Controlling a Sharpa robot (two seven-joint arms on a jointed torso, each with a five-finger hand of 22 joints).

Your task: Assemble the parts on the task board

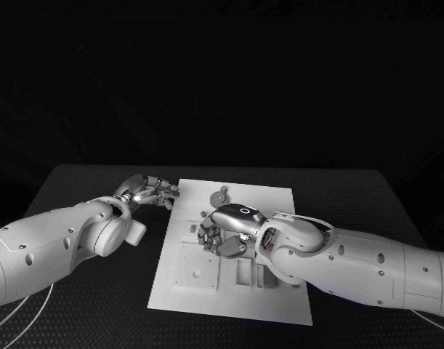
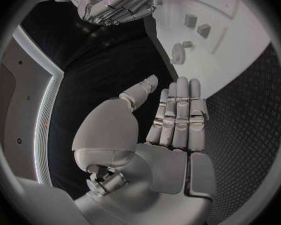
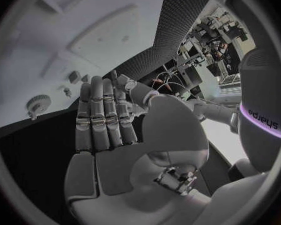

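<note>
The black textured counter [image 1: 96, 305] carries the white rectangular task board [image 1: 237, 291]. The silver right hand [image 1: 228, 227] hovers over its centre, fingers [image 3: 100, 117] closed, most likely on a small part. The silver left hand [image 1: 150, 190] waits beside the board's edge, released. A small grey gear-shaped part [image 1: 219, 195] lies near the board's far edge; descending blind could knock it aside
</note>
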